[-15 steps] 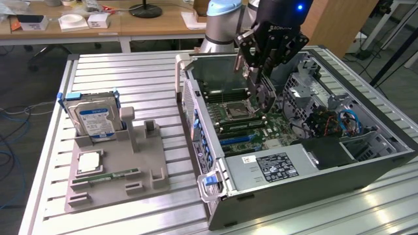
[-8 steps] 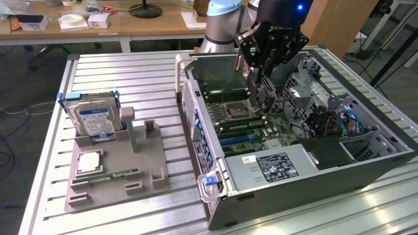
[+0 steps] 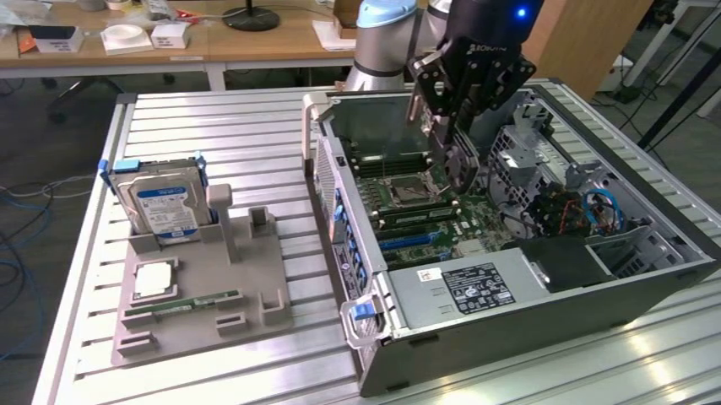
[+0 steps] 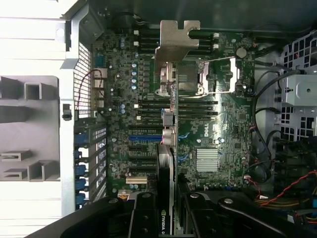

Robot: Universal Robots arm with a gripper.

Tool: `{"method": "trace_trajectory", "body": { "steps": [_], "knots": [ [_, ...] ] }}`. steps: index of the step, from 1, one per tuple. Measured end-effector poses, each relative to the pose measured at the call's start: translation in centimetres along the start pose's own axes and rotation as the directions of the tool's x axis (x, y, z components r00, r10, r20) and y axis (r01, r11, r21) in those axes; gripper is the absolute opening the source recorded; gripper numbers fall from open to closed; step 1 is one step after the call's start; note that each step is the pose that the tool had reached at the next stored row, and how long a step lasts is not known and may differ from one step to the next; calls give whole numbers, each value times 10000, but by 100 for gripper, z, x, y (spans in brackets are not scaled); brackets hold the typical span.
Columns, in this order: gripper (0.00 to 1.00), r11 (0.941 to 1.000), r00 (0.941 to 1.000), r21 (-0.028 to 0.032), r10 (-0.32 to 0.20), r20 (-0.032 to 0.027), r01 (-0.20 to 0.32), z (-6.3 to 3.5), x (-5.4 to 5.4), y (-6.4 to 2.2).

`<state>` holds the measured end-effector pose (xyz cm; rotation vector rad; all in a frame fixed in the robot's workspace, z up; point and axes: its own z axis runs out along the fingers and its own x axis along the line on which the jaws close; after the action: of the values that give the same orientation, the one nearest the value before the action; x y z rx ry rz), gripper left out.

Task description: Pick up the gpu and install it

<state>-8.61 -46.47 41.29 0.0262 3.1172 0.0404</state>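
Arm (image 3: 383,34) vertical over the open computer case (image 3: 541,314), hand (image 4: 171,213) tight on the edge-on gpu (image 4: 168,163) above the motherboard (image 4: 225,131).

On the bench (image 3: 225,143) the open computer case (image 3: 631,295) lies at the exterior view's right, the holder tray (image 3: 242,291) beside it at the left. The hard drive (image 3: 164,207) stands at the tray's far end; the gpu (image 4: 168,114), clamped in the pincer (image 4: 167,208), hangs over the motherboard (image 3: 440,224) in the case.
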Motion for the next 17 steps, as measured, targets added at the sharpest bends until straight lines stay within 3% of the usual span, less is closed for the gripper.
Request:
{"method": "trace_trajectory", "body": {
  "steps": [6,17],
  "knots": [
    [26,10000,10000,-1,0,0,0,3,-103,1],
    [26,10000,10000,0,0,0,0,2,-106,1]
  ]
}}
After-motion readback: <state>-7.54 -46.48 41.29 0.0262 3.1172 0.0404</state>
